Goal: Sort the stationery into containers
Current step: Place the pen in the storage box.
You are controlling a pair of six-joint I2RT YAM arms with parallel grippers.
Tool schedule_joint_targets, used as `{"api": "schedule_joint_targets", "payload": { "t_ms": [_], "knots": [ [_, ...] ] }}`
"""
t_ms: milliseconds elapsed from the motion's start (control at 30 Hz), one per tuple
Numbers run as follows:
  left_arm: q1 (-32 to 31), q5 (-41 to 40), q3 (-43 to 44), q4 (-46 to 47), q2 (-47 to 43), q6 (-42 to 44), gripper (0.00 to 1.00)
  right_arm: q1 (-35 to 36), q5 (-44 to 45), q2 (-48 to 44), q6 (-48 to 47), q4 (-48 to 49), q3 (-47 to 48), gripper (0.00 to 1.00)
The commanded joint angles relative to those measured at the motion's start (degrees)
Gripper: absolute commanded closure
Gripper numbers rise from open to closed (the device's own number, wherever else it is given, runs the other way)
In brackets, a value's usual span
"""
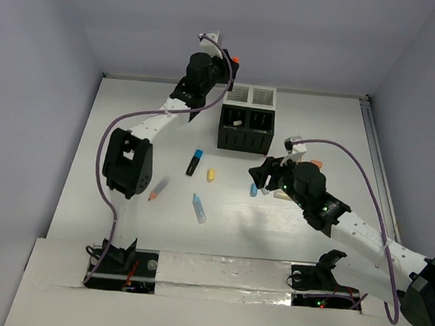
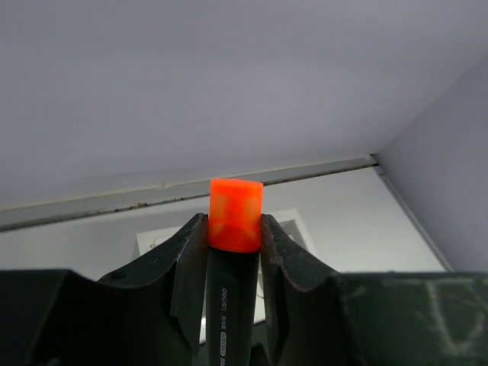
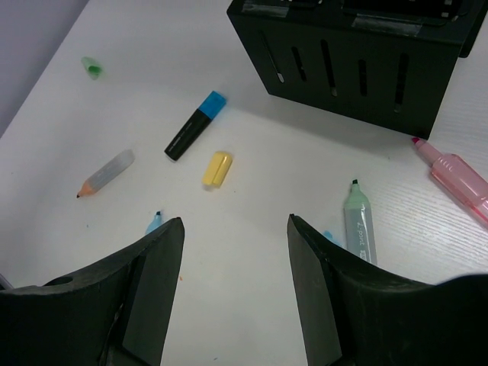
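My left gripper (image 1: 228, 58) is raised above the far side of the table, over the organizer, shut on a black marker with an orange cap (image 2: 235, 215); the jaws (image 2: 233, 219) pinch it just below the cap. The organizer has a black part (image 1: 245, 129) joined to a white part (image 1: 252, 96). My right gripper (image 1: 261, 174) is open and empty, well above the table in front of the black part (image 3: 358, 69). Below its fingers (image 3: 235, 221) lie a teal highlighter (image 3: 359, 225), a pink highlighter (image 3: 457, 177) and a blue highlighter tip (image 3: 155, 223).
Loose on the table are a blue-capped black marker (image 1: 195, 162), a small yellow piece (image 1: 211, 175), a short pencil (image 1: 158, 188), a blue highlighter (image 1: 199, 208) and a small green piece (image 3: 92, 69). Walls stand on the left, right and far sides.
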Motion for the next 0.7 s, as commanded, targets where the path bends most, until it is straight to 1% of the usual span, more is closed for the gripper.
{"api": "schedule_joint_targets", "payload": {
  "t_ms": [0, 100, 233, 433, 667],
  "knots": [
    [-0.5, -1.1, 7.2, 3.7, 3.3, 0.0, 1.0, 0.1, -0.4, -0.3, -0.4, 4.3, 0.0, 0.37],
    [-1.0, -1.7, 11.0, 3.3, 6.9, 0.7, 1.0, 0.1, -0.5, -0.3, -0.5, 4.8, -0.1, 0.37],
    [-1.0, -2.6, 13.1, 4.1, 10.4, 0.7, 1.0, 0.1, -1.5, 0.0, -0.9, 5.5, -0.4, 0.37],
    [-1.0, -1.7, 17.5, 4.1, 15.7, 0.1, 1.0, 0.1, -1.8, 0.1, -1.1, 6.2, -0.6, 0.37],
    [-1.0, -1.2, 19.2, 5.9, 19.3, 0.4, 1.0, 0.1, -1.7, 0.9, -1.6, 6.9, -0.8, 0.37]
  ]
}}
